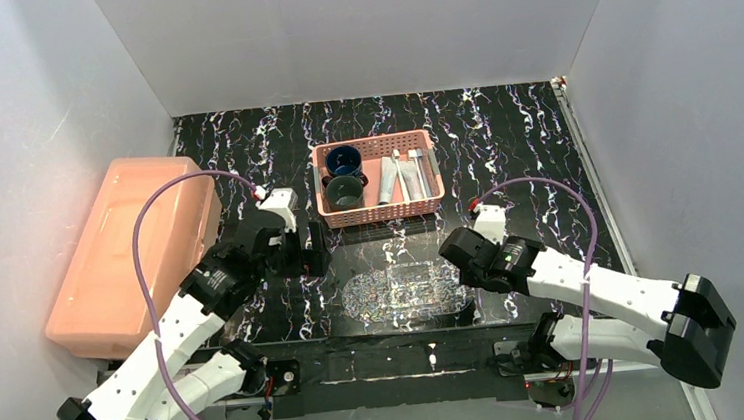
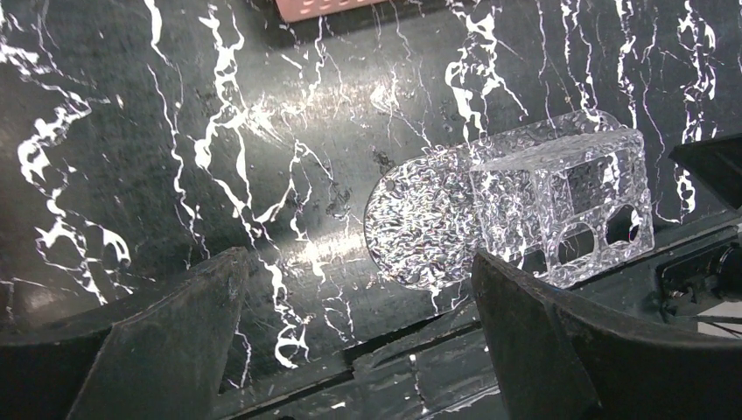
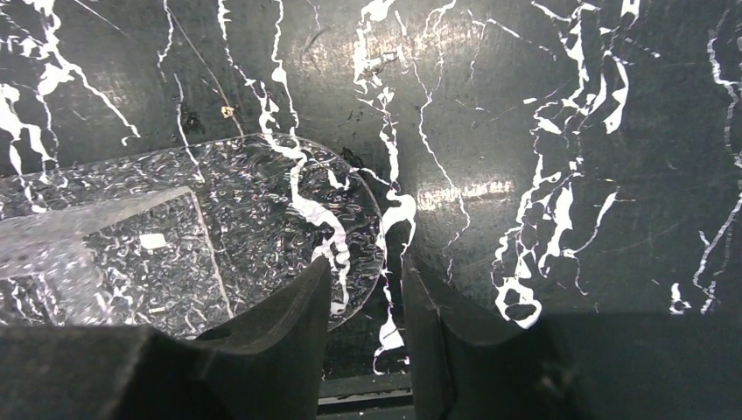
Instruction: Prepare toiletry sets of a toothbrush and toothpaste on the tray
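Top external view: the tray [image 1: 404, 290] lay flat on the black, white-veined tabletop [image 1: 523, 138], at the middle of the near edge. It was between the two arms and apart from the pink basket [image 1: 380, 214] behind it. The basket held a dark blue cup [image 1: 344, 159] and a green cup [image 1: 345, 193] in its left half. Slim pale items [image 1: 405, 175] lay side by side in its right half: toothpaste tubes and toothbrushes. A salmon box [image 1: 130, 249] sat at the left edge of the tabletop.

Left wrist view: the fingers of the left gripper [image 2: 359, 324] were spread wide with only tabletop and the tray's rounded end showing between them, so we recorded nothing held. The tray [image 2: 420, 219] showed ahead and to the right. A clear block [image 2: 560, 210] with two round holes stood on it. From above, the left gripper [image 1: 316, 252] sat just left of the tray, not touching it.

Right wrist view: the fingers of the right gripper [image 3: 366, 271] were drawn close, leaving a narrow gap that showed tabletop, and they gripped nothing. The rounded end of the tray [image 3: 245, 201] reached into that gap from the left. From above, the right gripper [image 1: 457, 263] hung by the tray's right end.
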